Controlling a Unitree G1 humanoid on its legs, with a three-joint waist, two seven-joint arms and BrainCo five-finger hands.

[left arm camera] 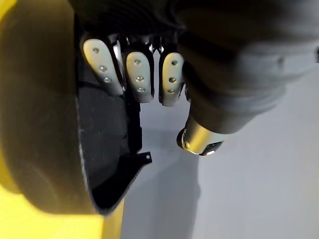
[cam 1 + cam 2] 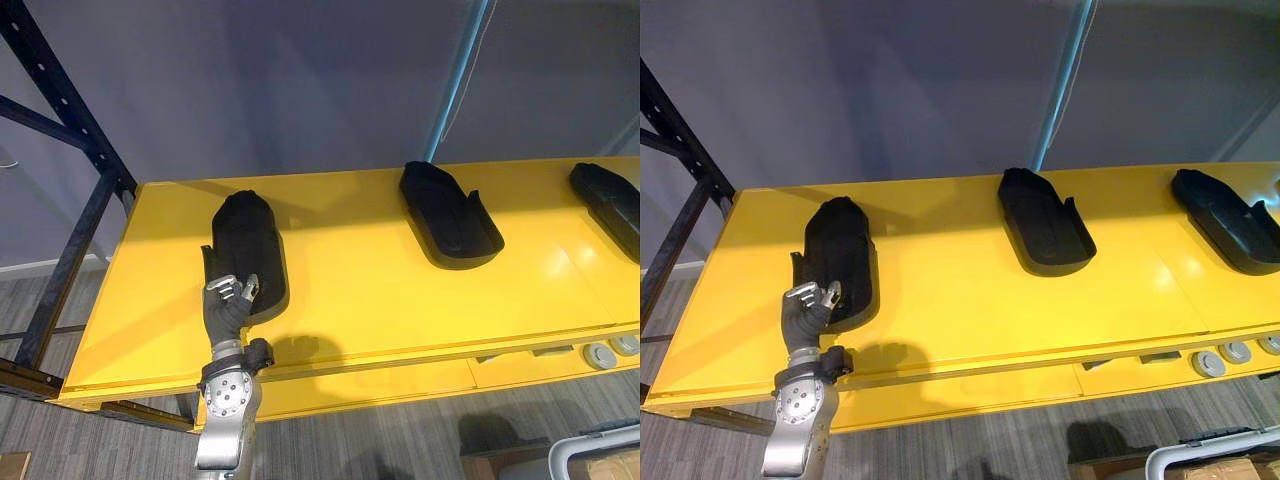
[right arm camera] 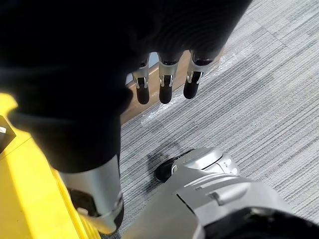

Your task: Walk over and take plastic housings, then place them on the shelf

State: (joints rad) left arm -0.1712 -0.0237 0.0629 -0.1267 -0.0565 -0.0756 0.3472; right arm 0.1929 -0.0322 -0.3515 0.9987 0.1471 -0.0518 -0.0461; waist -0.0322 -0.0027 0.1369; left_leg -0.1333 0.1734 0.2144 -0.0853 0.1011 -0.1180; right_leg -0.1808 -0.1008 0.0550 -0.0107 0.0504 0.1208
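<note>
Three black plastic housings lie on the yellow shelf [image 2: 360, 300]. The left housing [image 2: 250, 245] rests hollow side up near the shelf's left end. My left hand [image 2: 232, 298] is at its near end, fingers [image 1: 140, 74] curled over its rim [image 1: 107, 164], thumb [image 1: 199, 139] apart from it. A middle housing [image 2: 450, 218] lies hollow side up, and a third housing [image 2: 610, 205] sits at the right edge. In the right wrist view my right hand [image 3: 164, 84] hangs over the grey carpet with straight fingers and nothing in it.
A dark blue rack upright [image 2: 70, 130] stands at the shelf's left end. A light blue pole [image 2: 455, 80] rises behind the shelf. Small round grey parts [image 2: 610, 352] sit under the shelf's front right edge. A bin [image 2: 600, 455] stands on the floor at lower right.
</note>
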